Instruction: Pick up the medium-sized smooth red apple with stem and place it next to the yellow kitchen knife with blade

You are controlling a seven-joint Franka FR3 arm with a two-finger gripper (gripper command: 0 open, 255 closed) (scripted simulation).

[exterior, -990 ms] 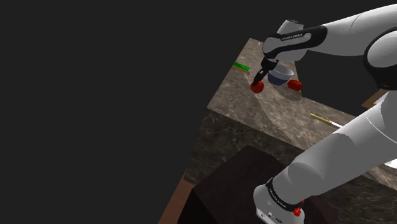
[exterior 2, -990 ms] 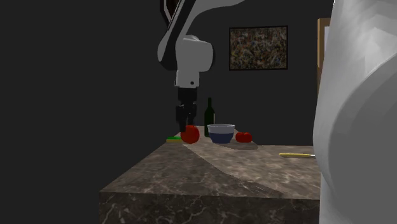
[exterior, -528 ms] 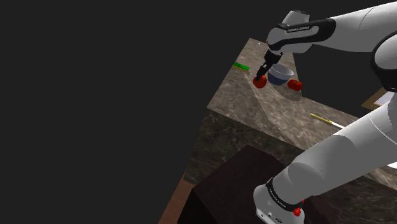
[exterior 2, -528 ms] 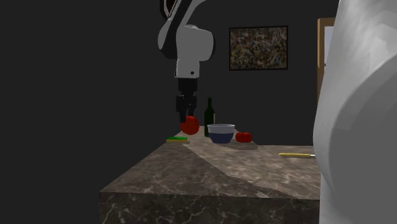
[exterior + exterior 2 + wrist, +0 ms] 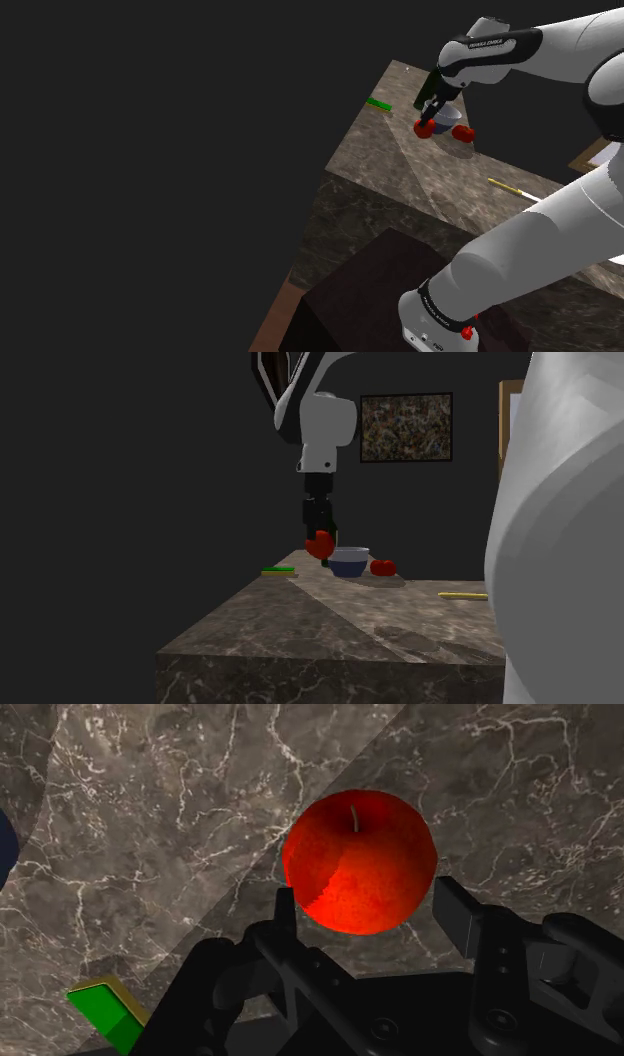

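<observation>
The jaws hold the apple (image 5: 358, 862) in a shallow grip above the surface (image 5: 330, 614) — a fast swing toward the knife (image 5: 505, 186) could shake it loose.

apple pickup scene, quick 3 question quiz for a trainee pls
1. True or false: the apple rests on the counter.
2. The hand is: A open, B shut on the apple, C shut on nothing.
3. Fill in: the knife lying on the counter is coloured ____.

Key: 1 false, it hangs above the counter; 2 B; 3 yellow.
</observation>
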